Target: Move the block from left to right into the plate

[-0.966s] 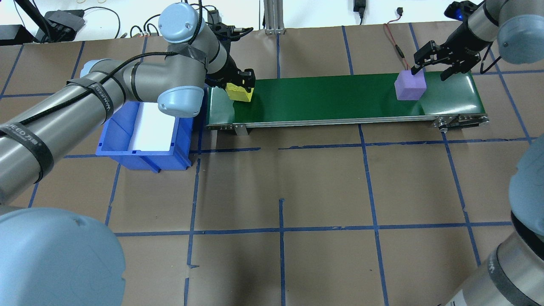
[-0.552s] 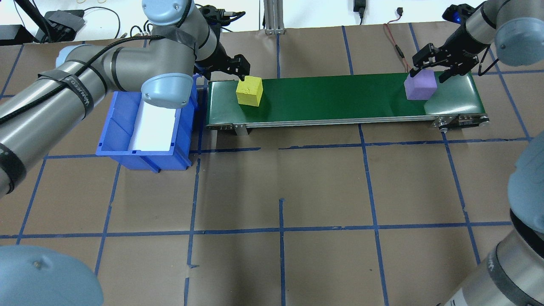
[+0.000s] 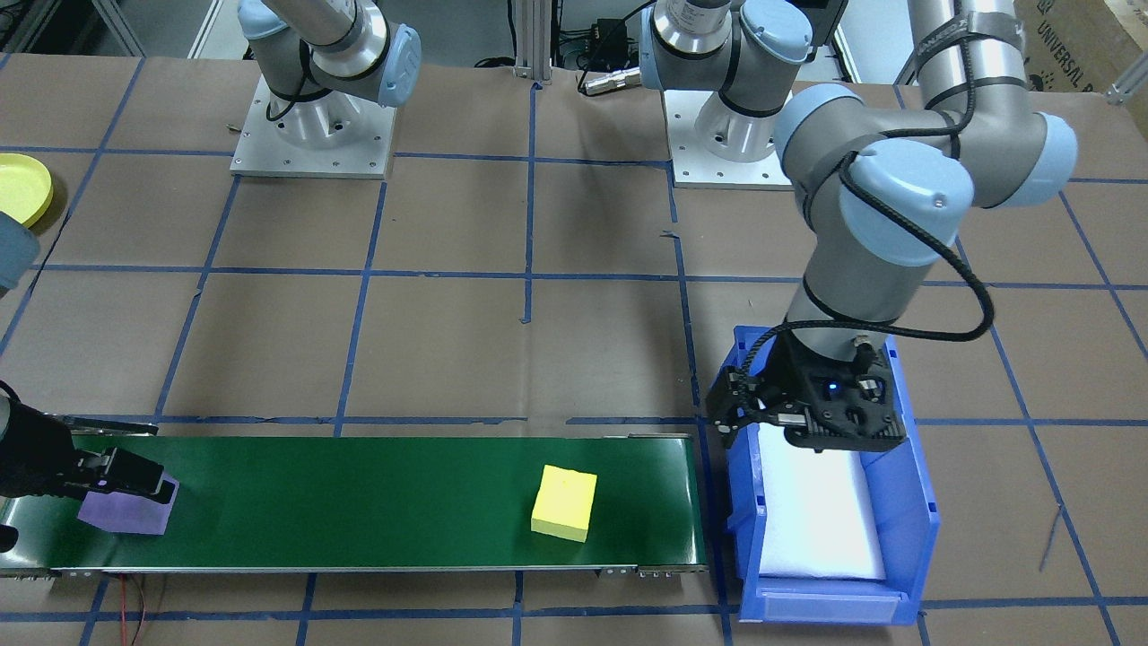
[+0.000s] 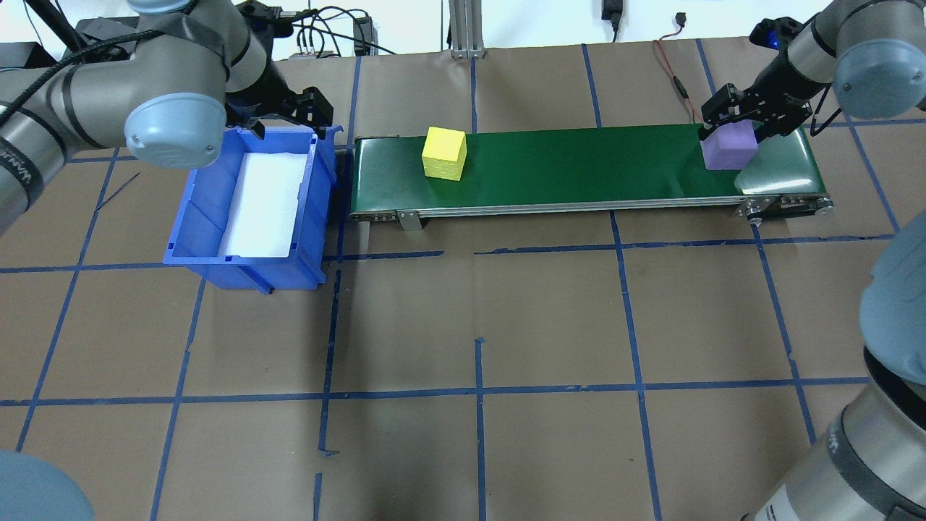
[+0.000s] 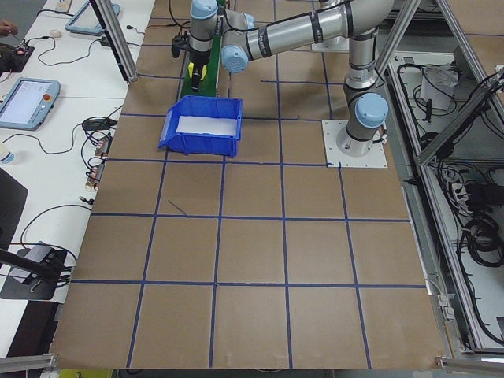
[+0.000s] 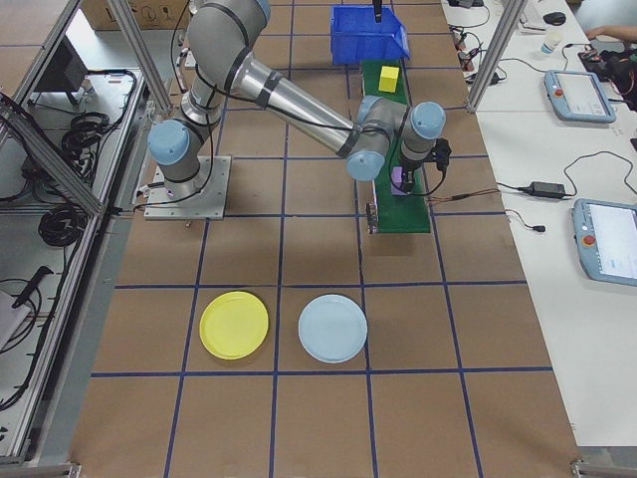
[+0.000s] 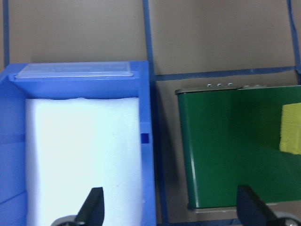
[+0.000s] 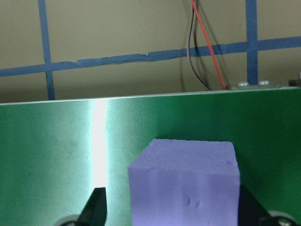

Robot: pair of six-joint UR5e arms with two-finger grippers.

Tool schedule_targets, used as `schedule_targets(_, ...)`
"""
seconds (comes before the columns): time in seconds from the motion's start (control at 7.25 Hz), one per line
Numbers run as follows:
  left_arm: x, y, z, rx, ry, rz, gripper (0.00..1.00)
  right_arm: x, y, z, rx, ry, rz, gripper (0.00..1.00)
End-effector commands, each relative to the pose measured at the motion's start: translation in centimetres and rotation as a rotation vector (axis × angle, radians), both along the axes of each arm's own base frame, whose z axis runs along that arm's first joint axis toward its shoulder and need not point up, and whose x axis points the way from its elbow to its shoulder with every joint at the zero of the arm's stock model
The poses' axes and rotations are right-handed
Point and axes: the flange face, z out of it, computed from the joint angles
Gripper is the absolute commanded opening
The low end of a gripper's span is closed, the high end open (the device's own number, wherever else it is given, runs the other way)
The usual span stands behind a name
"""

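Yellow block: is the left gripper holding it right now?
No, the yellow block sits alone on the green belt, while the left gripper hangs open over the blue bin.

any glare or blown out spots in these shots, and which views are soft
Right wrist view: a bright vertical glare stripe crosses the green belt, and the purple block is close and slightly soft. Overhead view: a pale sheen on the belt's right end, beside the right gripper. Left wrist view: the white foam in the blue bin is blown out and the picture is soft. Front-facing view: even light, crisp.

Brown papered table (image 4: 550,318), green conveyor (image 4: 579,163), blue bin (image 4: 210,231), yellow plate (image 6: 234,326), pale blue plate (image 6: 333,329)
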Motion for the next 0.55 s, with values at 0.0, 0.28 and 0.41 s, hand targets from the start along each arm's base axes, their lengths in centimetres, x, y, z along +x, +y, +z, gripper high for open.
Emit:
schedule_targets(0.0, 4.6, 1.4, -3.5, 0.078, -0.003, 0.015, 0.99, -0.6, 0.1, -1.0, 0.02, 0.06, -0.003, 0.6)
schedule_targets(0.28, 6.5, 1.4, -4.1, 0.09, -0.006, 0.033, 1.0, -1.1, 0.1, 0.1, 0.017, 0.098, -0.015, 0.15)
schedule_targets(0.41, 6.6, 1.4, -4.1, 0.091, -0.007, 0.034, 1.0, -1.8, 0.3, 2.0, 0.004, 0.156, -0.019, 0.09)
